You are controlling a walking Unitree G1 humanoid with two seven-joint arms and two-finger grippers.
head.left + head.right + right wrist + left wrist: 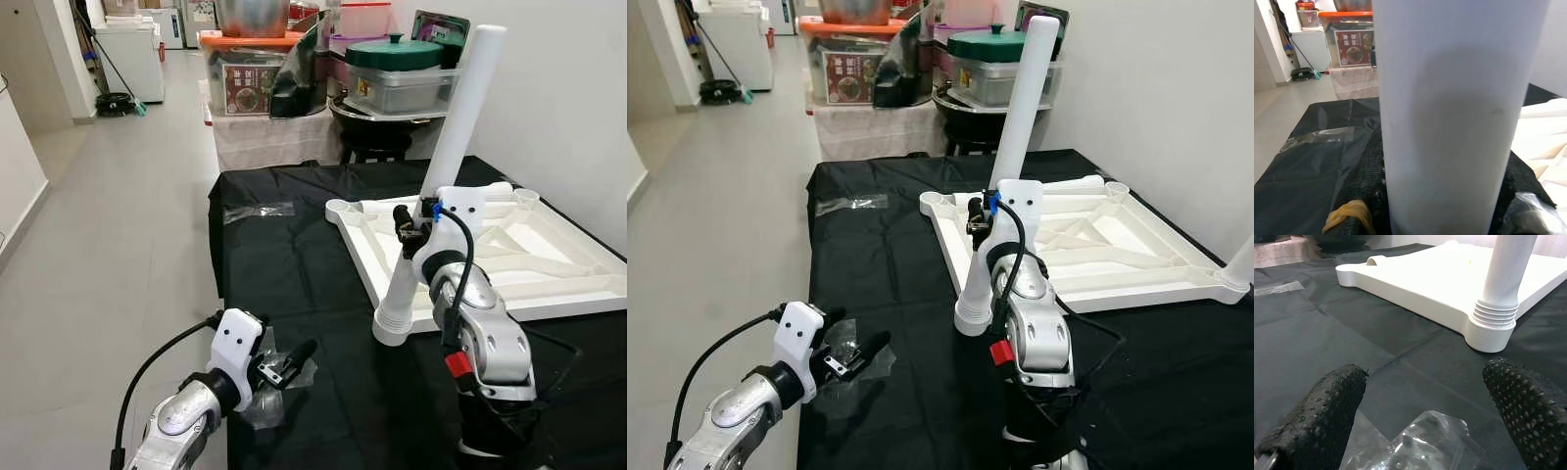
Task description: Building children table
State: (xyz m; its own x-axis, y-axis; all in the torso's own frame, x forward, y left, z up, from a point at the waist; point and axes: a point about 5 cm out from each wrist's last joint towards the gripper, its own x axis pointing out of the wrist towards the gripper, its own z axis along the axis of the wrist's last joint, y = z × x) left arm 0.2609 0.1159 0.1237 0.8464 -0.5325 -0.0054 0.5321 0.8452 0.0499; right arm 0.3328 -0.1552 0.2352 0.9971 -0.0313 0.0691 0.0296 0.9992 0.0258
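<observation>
While the right gripper (pixel 409 233) sat at the centre of the left eye view, its black fingers were pinched around the white table leg (pixel 453 147), which filled the right wrist view from top to bottom. That leg rose, tilted toward the upper right of the frame, from the near corner socket of the white tabletop (pixel 549 279), its ribbed foot (pixel 1494 313) seated in that corner. The tabletop lay upside down (its ribs facing up) on the black sheet (pixel 294 284) covering the worktop, in the right half of the frame.

At the lower left of the frame the left gripper (pixel 286 362) hovered low over the sheet, its fingers (pixel 1327 416) spread apart with nothing between them, just above a crumpled clear plastic bag (pixel 1420 443). Another strip of clear plastic (pixel 257 211) lay flat on the sheet at centre left. Stacked containers with a green lid (pixel 394 51) stood behind the worktop at top centre.
</observation>
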